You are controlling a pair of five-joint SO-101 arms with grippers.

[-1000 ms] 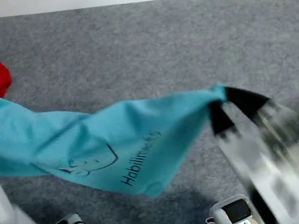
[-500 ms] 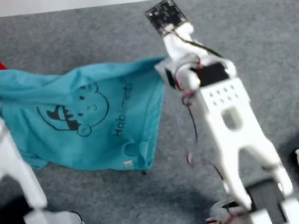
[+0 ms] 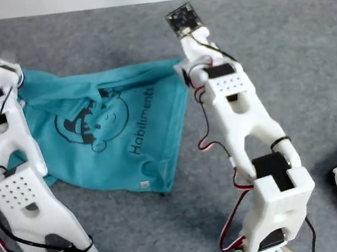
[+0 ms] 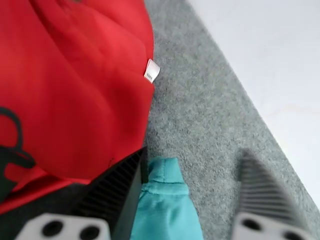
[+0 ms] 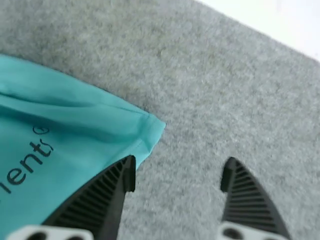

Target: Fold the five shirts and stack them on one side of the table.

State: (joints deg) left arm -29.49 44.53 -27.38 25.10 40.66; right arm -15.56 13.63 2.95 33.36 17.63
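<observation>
Teal shirt (image 3: 112, 134) is spread at centre left. Left gripper (image 4: 194, 156) and right gripper (image 5: 181, 161) are found open at its upper corners.

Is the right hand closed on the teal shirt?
No, the right hand is open, and the teal shirt lies with its corner loose near one finger.

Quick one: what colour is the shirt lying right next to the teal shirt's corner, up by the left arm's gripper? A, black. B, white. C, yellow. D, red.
D: the left wrist view shows a red shirt next to the corner of the teal shirt, by the open left gripper.
</observation>
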